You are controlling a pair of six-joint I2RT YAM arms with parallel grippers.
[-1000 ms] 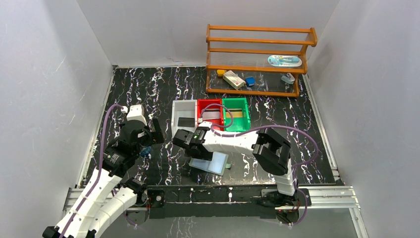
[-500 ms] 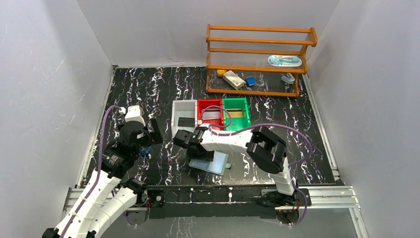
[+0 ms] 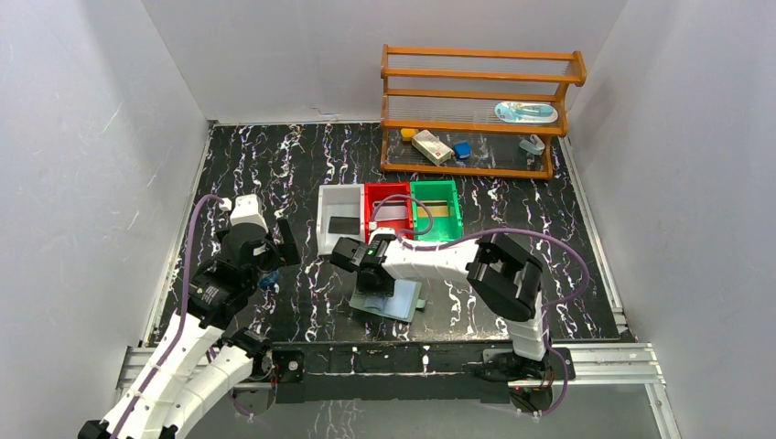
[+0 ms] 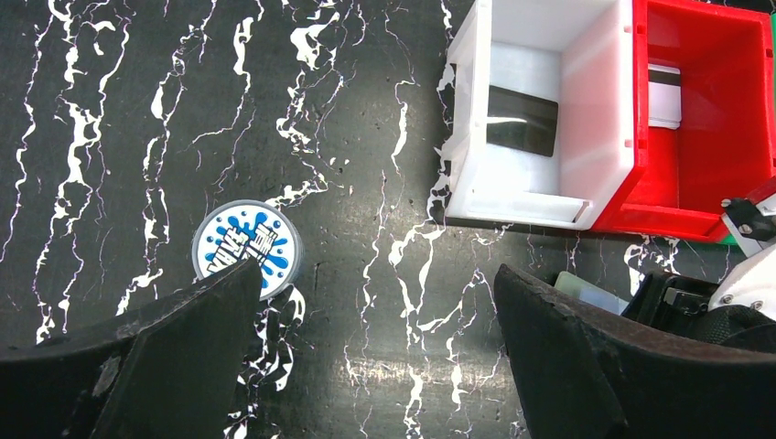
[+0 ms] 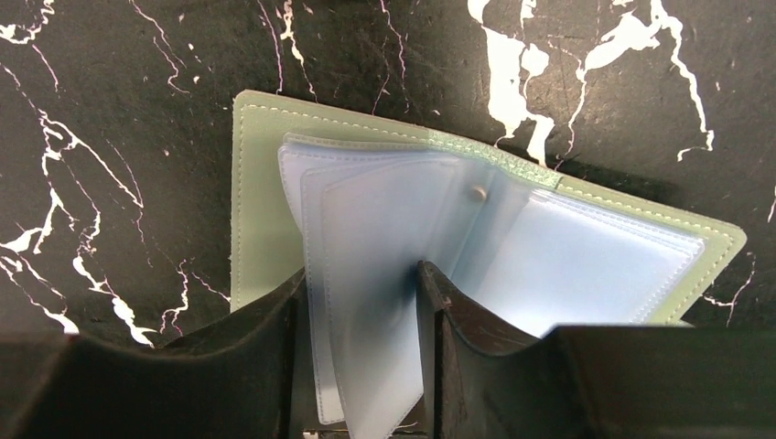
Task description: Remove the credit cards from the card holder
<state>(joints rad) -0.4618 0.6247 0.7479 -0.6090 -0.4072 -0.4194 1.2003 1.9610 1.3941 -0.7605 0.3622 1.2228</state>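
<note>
The grey-green card holder [image 3: 400,302] lies open on the table near the front, clear bluish pockets up. In the right wrist view its green cover [image 5: 264,210] shows, and several pocket leaves [image 5: 375,274] stand up between my fingers. My right gripper [image 3: 370,274] [image 5: 359,283] is partly open and straddles those leaves. I see no card in the pockets. A black card [image 3: 343,224] [image 4: 522,121] lies in the white bin [image 3: 322,219], a silver-grey card [image 3: 392,214] [image 4: 664,96] in the red bin [image 3: 369,203], and a gold card [image 3: 437,210] in the green bin [image 3: 456,218]. My left gripper [image 3: 277,260] [image 4: 377,283] is open and empty above the table.
A round blue-and-white tin [image 4: 245,245] [image 3: 267,282] lies under my left gripper's left finger. The three bins stand side by side just behind the card holder. A wooden rack [image 3: 476,110] with small items stands at the back right.
My right gripper has shifted a little nearer, onto the card holder's left half. The left arm has barely moved.
</note>
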